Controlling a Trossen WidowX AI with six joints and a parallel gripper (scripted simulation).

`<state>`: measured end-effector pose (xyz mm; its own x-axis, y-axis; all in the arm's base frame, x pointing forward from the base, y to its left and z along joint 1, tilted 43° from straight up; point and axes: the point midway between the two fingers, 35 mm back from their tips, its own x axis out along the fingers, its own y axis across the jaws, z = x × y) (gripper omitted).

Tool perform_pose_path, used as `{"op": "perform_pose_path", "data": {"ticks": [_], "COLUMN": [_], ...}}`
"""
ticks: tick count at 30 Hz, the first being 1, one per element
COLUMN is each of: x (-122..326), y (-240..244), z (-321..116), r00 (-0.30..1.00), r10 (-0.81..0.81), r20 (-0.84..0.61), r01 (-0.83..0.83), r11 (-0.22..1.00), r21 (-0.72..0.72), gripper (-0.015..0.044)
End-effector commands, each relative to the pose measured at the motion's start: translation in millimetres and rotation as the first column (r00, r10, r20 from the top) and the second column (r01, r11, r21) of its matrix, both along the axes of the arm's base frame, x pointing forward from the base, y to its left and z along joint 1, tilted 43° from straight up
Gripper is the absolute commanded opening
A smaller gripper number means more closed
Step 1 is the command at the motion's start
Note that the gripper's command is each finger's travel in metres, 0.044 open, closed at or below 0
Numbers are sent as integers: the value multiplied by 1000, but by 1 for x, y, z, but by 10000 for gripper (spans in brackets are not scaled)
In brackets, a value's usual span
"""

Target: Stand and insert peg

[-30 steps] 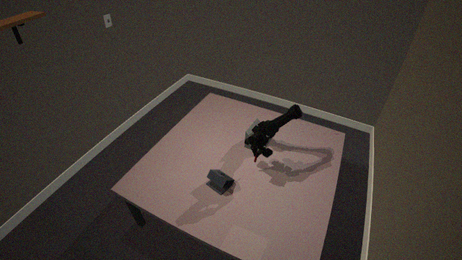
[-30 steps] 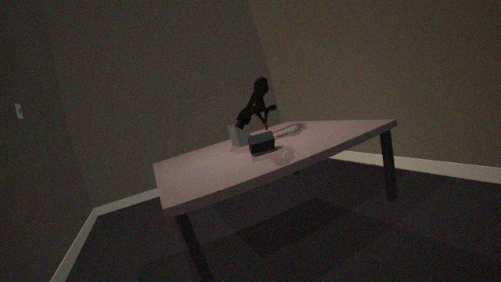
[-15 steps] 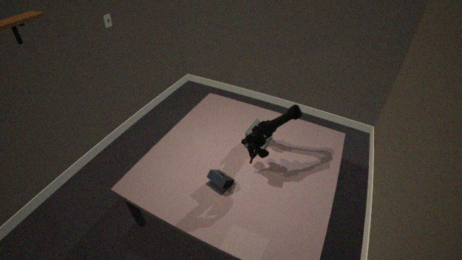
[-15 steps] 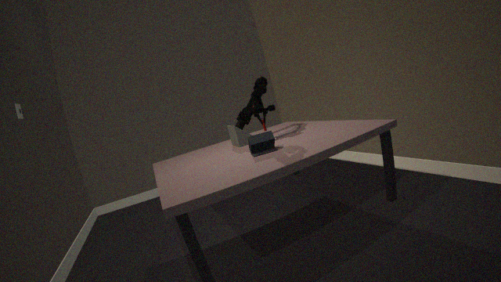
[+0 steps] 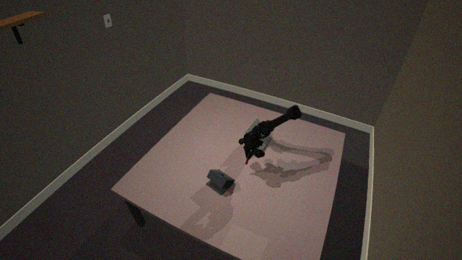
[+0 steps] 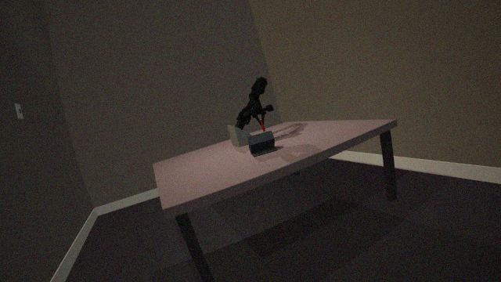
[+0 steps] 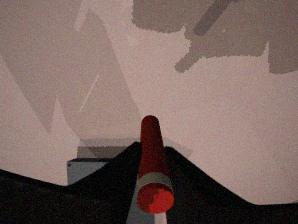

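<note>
So the black parallel-jaw gripper [image 5: 247,158] [image 6: 261,121] [image 7: 152,151] has its fingers pinched on the red cylindrical peg with a pale band near one end [image 5: 247,161] [image 6: 263,126] [image 7: 151,150]. In the wrist view the banded end is nearest the camera, and the plain end points away over the pink tabletop [image 5: 173,144] [image 6: 207,168] [image 7: 225,100].

From up top only a short red bit pokes out below the fingers, the rest is hidden. Can't tell if its tip touches the table or not.

The grey sloped block [image 5: 221,180] [image 6: 261,142] [image 7: 85,172] sits near the peg. The black arm [image 5: 267,128] [image 6: 254,98] covers part of a pale grey-green angular piece [image 5: 253,124] [image 6: 238,136]. The wrist view cuts the block off behind the gripper, and its hole is too murky for me to make out properly.
</note>
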<state>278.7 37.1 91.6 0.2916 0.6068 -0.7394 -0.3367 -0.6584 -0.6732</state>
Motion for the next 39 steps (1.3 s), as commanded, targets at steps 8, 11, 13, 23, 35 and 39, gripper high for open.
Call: {"op": "perform_pose_path", "data": {"ticks": [8, 11, 13, 23, 35, 39], "x": [13, 16, 18, 29, 40, 44], "y": [-12, -15, -17, -28, -41, -45], "z": [-8, -9, -10, -15, -20, -21], "r00": [996, 993, 991, 978, 955, 946], "r10": [-90, -113, -128, -202, -288, -316], "r20": [15, 21, 25, 43, 65, 71], "r01": [90, 113, 128, 201, 285, 312], "r11": [996, 994, 992, 979, 957, 948], "r21": [6, 10, 12, 26, 48, 57], "gripper": [0, 0, 0, 0, 0, 0]}}
